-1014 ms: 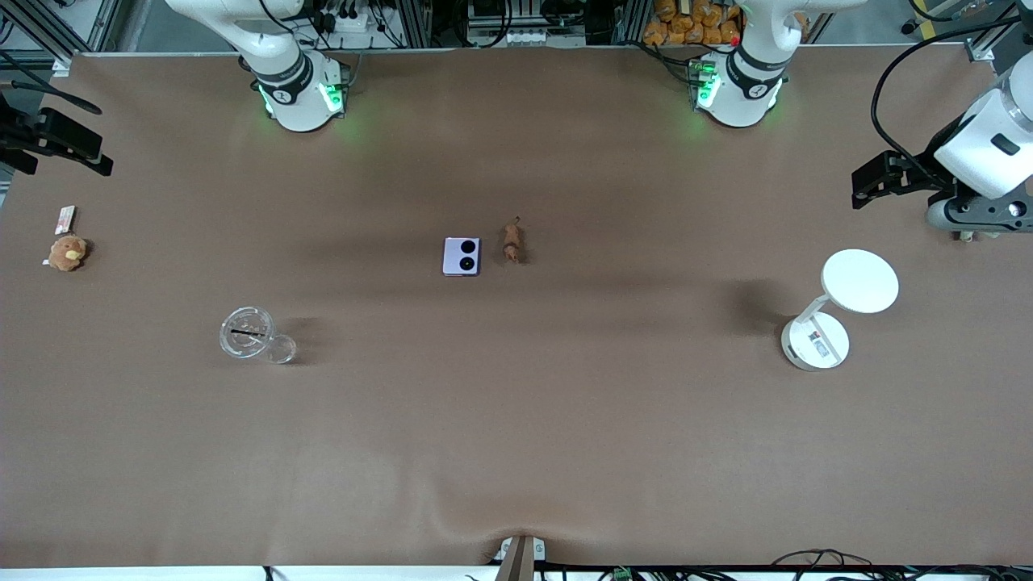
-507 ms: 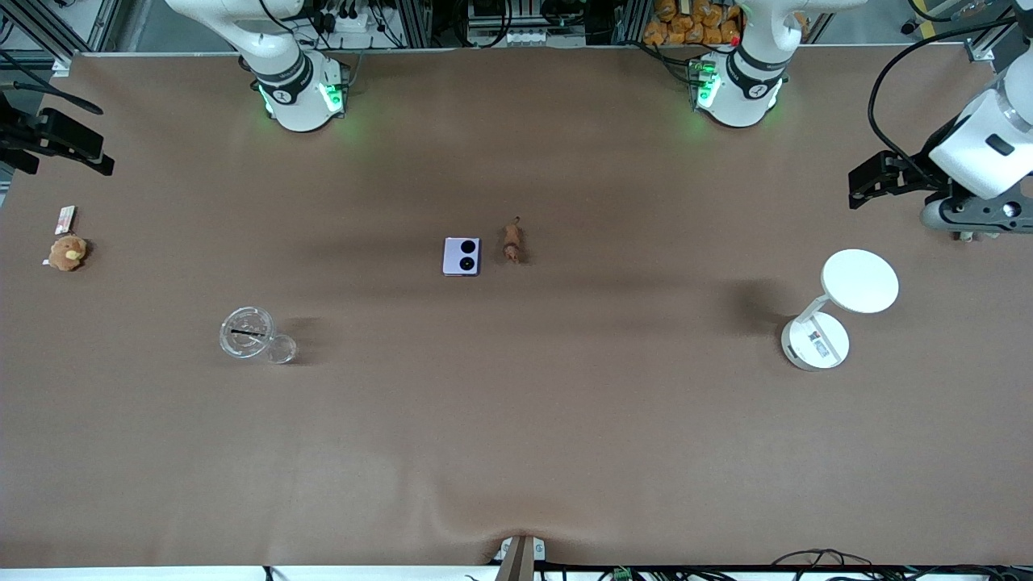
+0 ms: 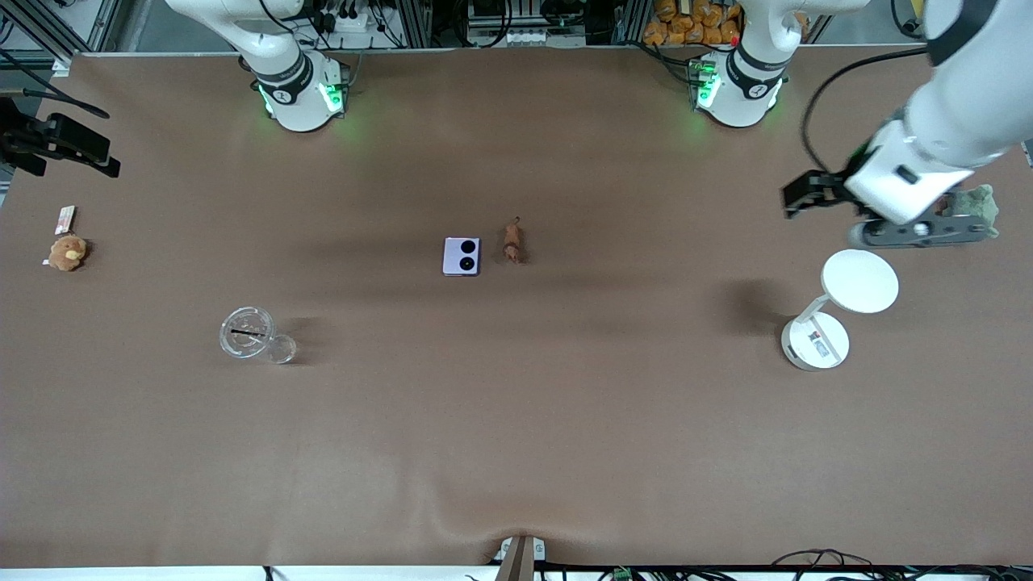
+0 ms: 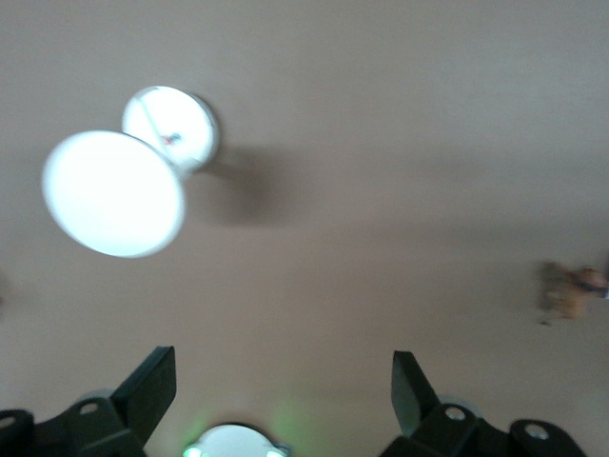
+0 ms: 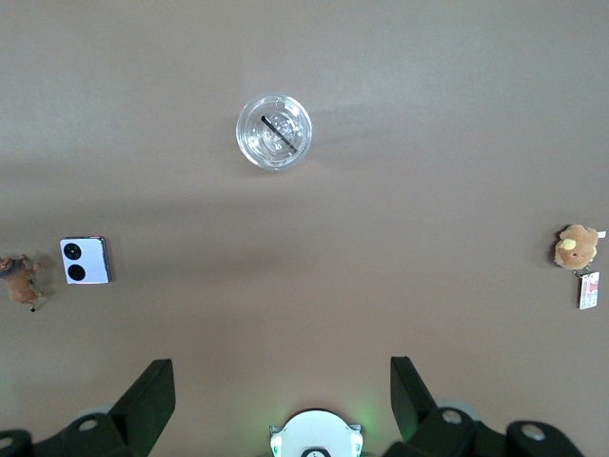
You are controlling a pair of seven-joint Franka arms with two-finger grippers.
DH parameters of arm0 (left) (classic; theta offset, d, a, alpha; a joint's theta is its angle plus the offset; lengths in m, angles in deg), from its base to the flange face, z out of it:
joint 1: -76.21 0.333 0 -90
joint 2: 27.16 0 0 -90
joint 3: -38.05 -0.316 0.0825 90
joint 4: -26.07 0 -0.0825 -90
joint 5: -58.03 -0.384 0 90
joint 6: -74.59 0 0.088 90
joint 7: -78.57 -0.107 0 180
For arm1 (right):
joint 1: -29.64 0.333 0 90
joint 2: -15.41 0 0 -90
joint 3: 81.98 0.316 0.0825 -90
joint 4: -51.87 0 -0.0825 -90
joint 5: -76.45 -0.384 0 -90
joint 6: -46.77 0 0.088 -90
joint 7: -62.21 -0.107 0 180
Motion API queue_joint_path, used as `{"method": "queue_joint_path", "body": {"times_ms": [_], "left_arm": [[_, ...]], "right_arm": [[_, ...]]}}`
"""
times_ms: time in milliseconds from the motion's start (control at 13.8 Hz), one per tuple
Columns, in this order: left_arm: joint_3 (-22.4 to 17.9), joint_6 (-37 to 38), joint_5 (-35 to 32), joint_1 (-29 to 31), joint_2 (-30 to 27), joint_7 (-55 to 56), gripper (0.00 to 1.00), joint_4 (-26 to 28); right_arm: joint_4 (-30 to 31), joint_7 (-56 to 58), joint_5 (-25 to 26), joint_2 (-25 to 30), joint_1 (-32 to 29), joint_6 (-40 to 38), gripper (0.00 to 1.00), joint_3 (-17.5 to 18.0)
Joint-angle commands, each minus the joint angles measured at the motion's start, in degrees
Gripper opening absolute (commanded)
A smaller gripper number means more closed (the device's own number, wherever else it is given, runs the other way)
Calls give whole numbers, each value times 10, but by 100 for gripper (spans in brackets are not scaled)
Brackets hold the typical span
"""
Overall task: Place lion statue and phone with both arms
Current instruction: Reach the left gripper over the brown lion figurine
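Observation:
The lilac phone [image 3: 462, 256] lies flat mid-table, its two black camera circles facing up, and shows in the right wrist view too [image 5: 86, 260]. Close beside it, toward the left arm's end, lies the small reddish-brown lion statue [image 3: 512, 240], also in the right wrist view [image 5: 19, 276] and blurred in the left wrist view [image 4: 569, 290]. My left gripper [image 4: 284, 367] hangs open and empty over the table near a white stand, far from both; its hand shows in the front view [image 3: 920, 232]. My right gripper [image 5: 283, 367] is open and empty, high over the right arm's end.
A white stand with a round disc top [image 3: 839, 307] sits toward the left arm's end, a green plush turtle [image 3: 978, 206] past it. A clear stemmed glass, a tan plush toy [image 3: 67, 252] and a small card [image 3: 64, 219] lie toward the right arm's end.
The left arm has swung in from the table's end toward the middle, uncovering the green plush turtle. The right arm has barely shifted. The phone and lion statue have not moved.

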State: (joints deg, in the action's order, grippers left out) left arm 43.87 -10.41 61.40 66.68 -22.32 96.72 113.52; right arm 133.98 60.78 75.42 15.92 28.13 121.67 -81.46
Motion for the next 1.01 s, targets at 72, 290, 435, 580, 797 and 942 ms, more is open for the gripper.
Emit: {"method": "queue_joint_path", "body": {"times_ms": [72, 290, 435, 580, 797, 942], "left_arm": [[4, -11, 58, -46, 31, 85, 100, -14], [4, -51, 75, -101, 53, 112, 100, -12], [4, -62, 74, -138, 77, 138, 100, -11], [3, -92, 72, -175, 104, 156, 100, -6], [2, -146, 65, -231, 159, 198, 100, -4], [3, -190, 26, -274, 200, 251, 100, -4]], "right_arm": [[4, 2, 3, 4, 2, -1, 100, 1], [7, 2, 3, 4, 2, -4, 100, 1], [7, 2, 3, 4, 2, -5, 100, 1], [7, 2, 3, 4, 2, -6, 100, 1], [7, 2, 2, 4, 2, -6, 100, 1], [7, 2, 2, 4, 2, -7, 100, 1]]}}
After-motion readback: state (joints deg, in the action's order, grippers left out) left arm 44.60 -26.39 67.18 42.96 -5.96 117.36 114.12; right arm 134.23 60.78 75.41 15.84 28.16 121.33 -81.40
